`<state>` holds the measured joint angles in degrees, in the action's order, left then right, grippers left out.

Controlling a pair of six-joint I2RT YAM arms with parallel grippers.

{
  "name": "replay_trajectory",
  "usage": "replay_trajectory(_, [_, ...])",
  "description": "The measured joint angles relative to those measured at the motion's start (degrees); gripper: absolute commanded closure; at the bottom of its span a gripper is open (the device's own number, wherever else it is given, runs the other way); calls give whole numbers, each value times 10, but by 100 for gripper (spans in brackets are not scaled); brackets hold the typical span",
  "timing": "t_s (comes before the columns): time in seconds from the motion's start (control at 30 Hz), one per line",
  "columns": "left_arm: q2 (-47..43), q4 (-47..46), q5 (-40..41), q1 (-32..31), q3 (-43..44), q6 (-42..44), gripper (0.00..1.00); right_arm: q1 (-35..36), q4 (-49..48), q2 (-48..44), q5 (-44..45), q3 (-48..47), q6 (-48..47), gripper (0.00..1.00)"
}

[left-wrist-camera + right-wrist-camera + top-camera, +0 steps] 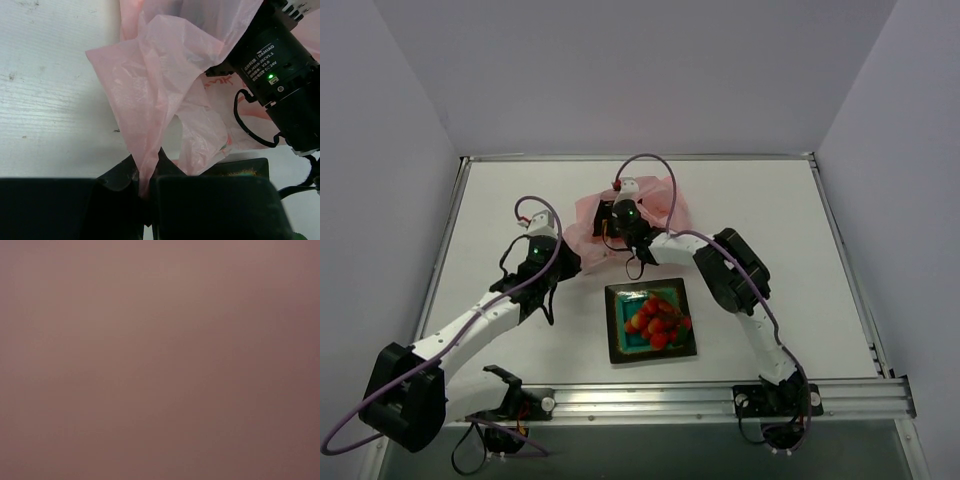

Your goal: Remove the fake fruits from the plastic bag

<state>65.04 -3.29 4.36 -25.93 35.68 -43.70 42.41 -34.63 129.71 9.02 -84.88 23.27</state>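
The pink plastic bag (588, 222) lies crumpled at the table's back middle. My left gripper (570, 257) is shut on a fold of the bag's near-left edge; in the left wrist view the jaws (145, 186) pinch the pink film (150, 100) and pull it taut. My right gripper (616, 212) reaches into the bag from the right, its fingers hidden by the film. The right wrist view shows only a plain pinkish-brown blur. Red strawberry-like fruits (662, 320) and an orange-yellow piece (638, 322) lie in the square teal dish (650, 357). Any fruit in the bag is hidden.
The dish sits just in front of the bag, between the two arms. The right arm's black motor housing (278, 75) and its cable are close to my left gripper. Metal rails run along the table's edges (720, 398).
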Motion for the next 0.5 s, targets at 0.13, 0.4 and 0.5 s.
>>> replay_trajectory(0.13, [0,-1,0,0,0,0,98,0,-15,2,-8,19,9,24])
replay_trajectory(0.4, [0,-9,0,0,0,0,97,-3,-13,7,-27,20,5,7])
replay_trajectory(0.5, [0,-11,0,0,0,0,98,-9,-14,32,-45,-22,-3,15])
